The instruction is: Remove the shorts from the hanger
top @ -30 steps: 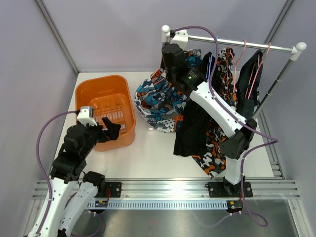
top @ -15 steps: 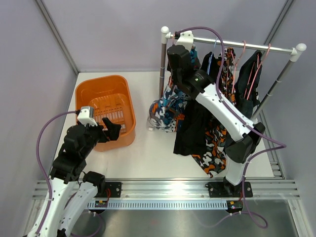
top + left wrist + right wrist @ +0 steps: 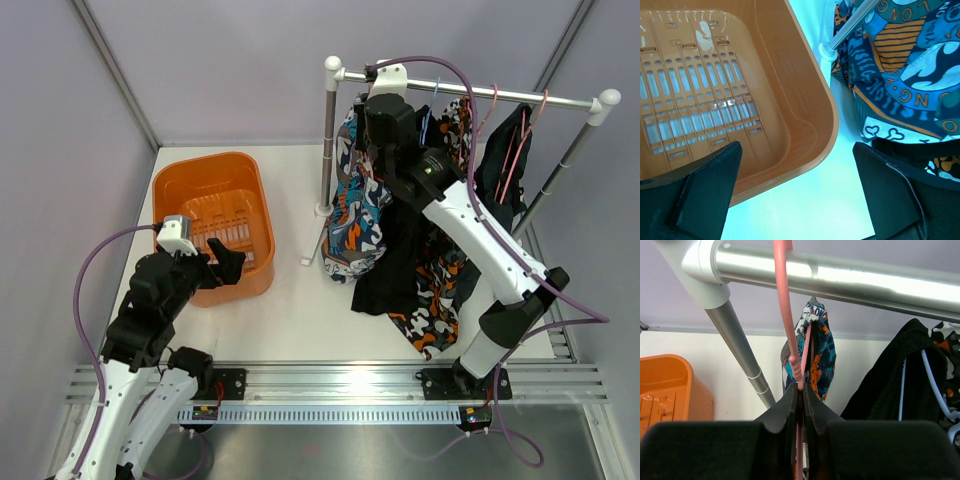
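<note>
My right gripper (image 3: 801, 390) is shut on the stem of a pink hanger (image 3: 785, 315), just under the rack's silver rail (image 3: 840, 277), which the hook curves over. The teal-blue and orange patterned shorts (image 3: 355, 215) hang from that hanger beside the rack's left post. Black shorts (image 3: 385, 270), camouflage shorts (image 3: 435, 290) and dark navy shorts (image 3: 505, 165) hang further right along the rail. My left gripper (image 3: 797, 190) is open and holds nothing, hovering over the near right corner of the orange basket (image 3: 825, 100).
The orange basket (image 3: 215, 225) sits on the table's left side. The rack's left post (image 3: 328, 140) stands between basket and shorts, and its slanted right post (image 3: 560, 170) is at the far right. A light blue hanger (image 3: 935, 385) carries the black shorts.
My right arm has swung right and up to the rail with the pink hanger. The patterned shorts went from bunched out left of the post to hanging straight. The left arm has not moved.
</note>
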`<state>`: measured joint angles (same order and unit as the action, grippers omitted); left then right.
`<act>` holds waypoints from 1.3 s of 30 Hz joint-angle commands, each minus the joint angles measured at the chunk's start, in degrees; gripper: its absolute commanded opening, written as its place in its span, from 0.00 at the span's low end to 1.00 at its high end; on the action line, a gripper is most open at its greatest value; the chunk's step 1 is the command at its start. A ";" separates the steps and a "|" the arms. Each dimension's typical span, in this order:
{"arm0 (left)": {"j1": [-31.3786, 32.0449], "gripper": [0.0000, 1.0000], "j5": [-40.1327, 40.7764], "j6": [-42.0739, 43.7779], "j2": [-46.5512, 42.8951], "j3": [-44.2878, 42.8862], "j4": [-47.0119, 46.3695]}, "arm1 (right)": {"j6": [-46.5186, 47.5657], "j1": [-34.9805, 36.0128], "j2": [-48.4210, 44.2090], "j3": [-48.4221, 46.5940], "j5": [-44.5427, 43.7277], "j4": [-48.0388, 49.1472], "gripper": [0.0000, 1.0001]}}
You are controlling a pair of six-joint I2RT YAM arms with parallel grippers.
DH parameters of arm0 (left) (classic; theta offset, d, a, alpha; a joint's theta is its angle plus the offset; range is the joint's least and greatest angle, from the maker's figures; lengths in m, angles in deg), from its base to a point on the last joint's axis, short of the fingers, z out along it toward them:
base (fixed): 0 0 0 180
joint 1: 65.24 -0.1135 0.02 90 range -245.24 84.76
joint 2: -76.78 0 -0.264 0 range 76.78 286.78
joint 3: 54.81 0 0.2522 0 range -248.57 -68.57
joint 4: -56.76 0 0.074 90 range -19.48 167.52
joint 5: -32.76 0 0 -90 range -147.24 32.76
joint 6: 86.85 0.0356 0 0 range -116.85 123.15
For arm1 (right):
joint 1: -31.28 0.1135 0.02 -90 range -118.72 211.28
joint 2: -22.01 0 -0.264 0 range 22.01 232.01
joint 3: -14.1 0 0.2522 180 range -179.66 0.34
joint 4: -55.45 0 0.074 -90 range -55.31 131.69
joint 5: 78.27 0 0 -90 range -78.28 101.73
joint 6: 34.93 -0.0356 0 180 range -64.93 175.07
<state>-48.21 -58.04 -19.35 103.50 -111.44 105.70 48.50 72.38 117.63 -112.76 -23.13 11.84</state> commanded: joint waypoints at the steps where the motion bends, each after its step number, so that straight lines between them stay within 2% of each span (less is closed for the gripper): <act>1: 0.28 0.99 0.53 0.18 -0.53 -0.37 -0.81 | 4.36 0.03 -1.66 -0.45 0.84 2.07 0.13; 10: 0.45 0.99 0.53 0.27 -0.70 -0.37 -0.81 | 4.02 -0.76 2.82 -0.81 2.68 2.42 0.13; 22: 0.45 0.99 0.53 0.27 -0.97 -0.37 -0.81 | 1.38 -3.30 3.44 1.12 5.67 2.51 0.15; 24: 0.54 0.99 0.53 0.18 -0.97 -0.37 -0.90 | 1.29 -3.40 3.35 1.65 5.76 2.86 0.21; 25: 0.54 0.99 0.53 0.18 -1.06 -0.37 -0.90 | 1.29 -3.57 3.18 2.00 5.67 3.21 0.28; 29: 0.72 0.99 2.01 0.18 -0.97 -0.37 -0.81 | 1.38 -3.84 3.44 2.71 5.76 4.00 0.38; 39: 0.98 0.99 2.29 0.26 -0.79 -0.37 -0.81 | 1.38 -4.19 3.88 1.75 4.71 6.90 0.52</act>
<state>-47.62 -56.62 -19.35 103.02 -111.44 106.88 49.70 68.76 121.45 -110.07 -18.56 15.12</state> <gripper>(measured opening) 0.987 0.506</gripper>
